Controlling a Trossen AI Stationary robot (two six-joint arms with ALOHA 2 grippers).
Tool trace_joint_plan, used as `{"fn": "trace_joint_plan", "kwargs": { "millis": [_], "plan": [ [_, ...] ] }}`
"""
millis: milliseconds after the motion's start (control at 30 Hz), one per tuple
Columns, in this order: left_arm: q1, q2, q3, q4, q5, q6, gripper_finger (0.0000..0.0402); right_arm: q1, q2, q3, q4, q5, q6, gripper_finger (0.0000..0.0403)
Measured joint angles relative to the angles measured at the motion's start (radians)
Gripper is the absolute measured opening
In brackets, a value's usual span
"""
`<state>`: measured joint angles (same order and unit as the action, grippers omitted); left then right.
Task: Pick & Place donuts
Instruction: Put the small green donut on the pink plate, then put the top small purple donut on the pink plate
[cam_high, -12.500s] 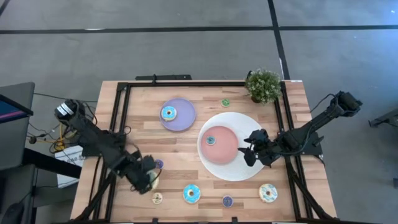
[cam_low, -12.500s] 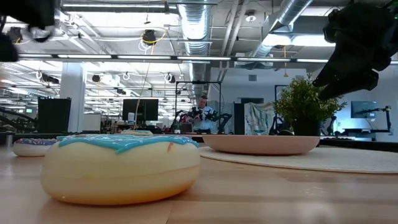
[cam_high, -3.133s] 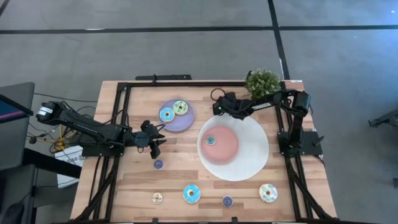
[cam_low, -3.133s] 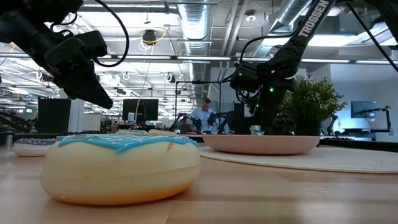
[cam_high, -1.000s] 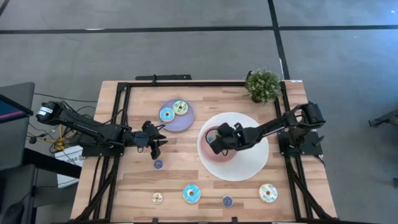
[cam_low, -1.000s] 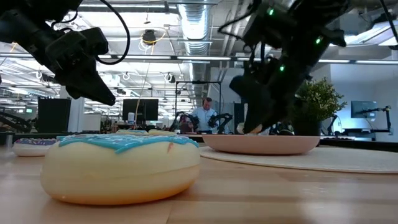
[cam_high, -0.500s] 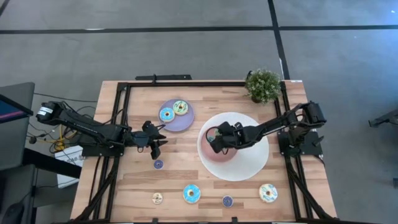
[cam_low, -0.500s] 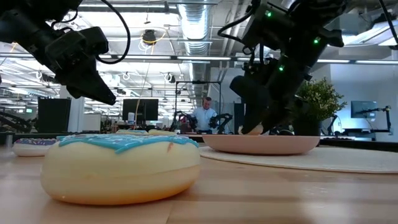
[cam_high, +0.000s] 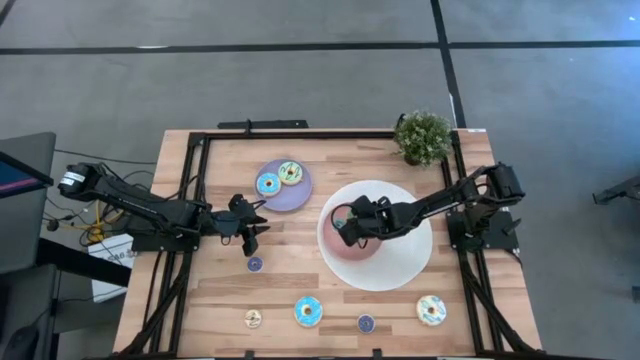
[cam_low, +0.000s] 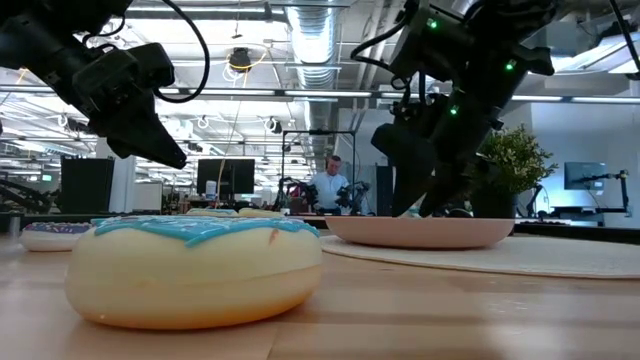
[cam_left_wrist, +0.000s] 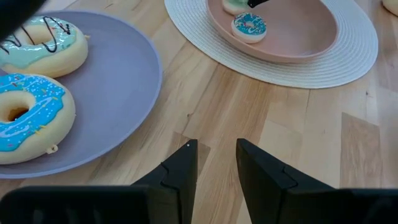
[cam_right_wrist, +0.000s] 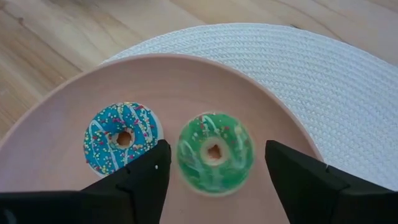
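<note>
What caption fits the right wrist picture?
Open right pincer over green donut, beside blue donut, on pink plate.

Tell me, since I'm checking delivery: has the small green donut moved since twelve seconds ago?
Yes. The green donut left its spot beside the plant and now lies on the pink plate.

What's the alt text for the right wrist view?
The right end effector, fingers open, sits over a small green-iced toy donut on a round pink plate, beside a small blue-iced sprinkled donut. The plate rests on a white woven mat.
</note>
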<state>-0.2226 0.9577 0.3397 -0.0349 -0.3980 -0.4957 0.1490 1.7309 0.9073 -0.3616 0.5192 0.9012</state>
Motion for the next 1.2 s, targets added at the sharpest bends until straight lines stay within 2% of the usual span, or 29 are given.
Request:
{"fn": "trace_joint_plan", "kwargs": {
  "millis": [300, 500, 700, 833, 933, 1000, 1100, 1200],
  "plan": [
    [0.000, 0.000, 0.000, 0.000, 0.000, -0.001, 0.0102, 0.000, -0.018, -0.001, -0.007, 0.003, -0.012, 0.0276],
    [0.000, 0.000, 0.000, 0.001, 0.000, 0.001, 0.0102, 0.021, -0.162, 0.000, -0.045, 0.005, -0.076, 0.0276],
    [0.000, 0.000, 0.000, 0.005, 0.000, 0.016, 0.0102, 0.041, -0.326, 0.000, -0.176, -0.001, -0.310, 0.0276],
    [0.000, 0.000, 0.000, 0.012, 0.000, 0.018, 0.0102, 0.039, -0.406, 0.000, -0.191, -0.045, -0.383, 0.0276],
    [0.000, 0.000, 0.000, 0.020, 0.000, 0.029, 0.0102, 0.039, -0.455, 0.000, -0.256, -0.147, -0.351, 0.0274],
    [-0.001, 0.000, 0.001, 0.047, 0.000, 0.030, 0.0102, 0.065, -0.479, 0.000, -0.333, -0.175, -0.322, 0.0270],
    [-0.005, 0.000, 0.034, 0.042, 0.026, 0.079, 0.0102, 0.140, -0.504, 0.000, -0.430, -0.152, -0.274, 0.0260],
    [-0.024, 0.000, 0.098, 0.007, 0.045, 0.141, 0.0102, 0.246, -0.525, 0.000, -0.508, -0.054, -0.181, 0.0248]
  ]
}}
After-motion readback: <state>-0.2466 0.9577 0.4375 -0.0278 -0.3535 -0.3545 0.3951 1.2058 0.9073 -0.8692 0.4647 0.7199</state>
